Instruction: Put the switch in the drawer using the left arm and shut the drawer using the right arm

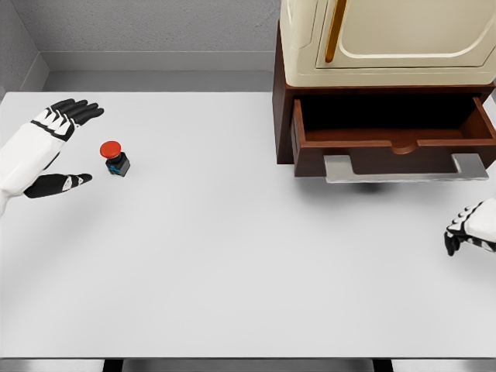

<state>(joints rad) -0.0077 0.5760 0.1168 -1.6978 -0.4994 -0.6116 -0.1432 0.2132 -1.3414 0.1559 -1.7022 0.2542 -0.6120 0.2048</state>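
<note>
Switch (115, 157) sits near table (232, 256) left edge, well apart from open drawer (394, 132); left hand (54, 147) spread beside it, right hand (470, 229) curled, empty.

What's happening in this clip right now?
The left hand is open beside the red-topped switch on the white table, not touching it. The drawer under the cream cabinet stands pulled open and looks empty. The right hand waits at the right edge.

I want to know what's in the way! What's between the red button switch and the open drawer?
Nothing: the head view shows only bare white table between switch and drawer.
</note>
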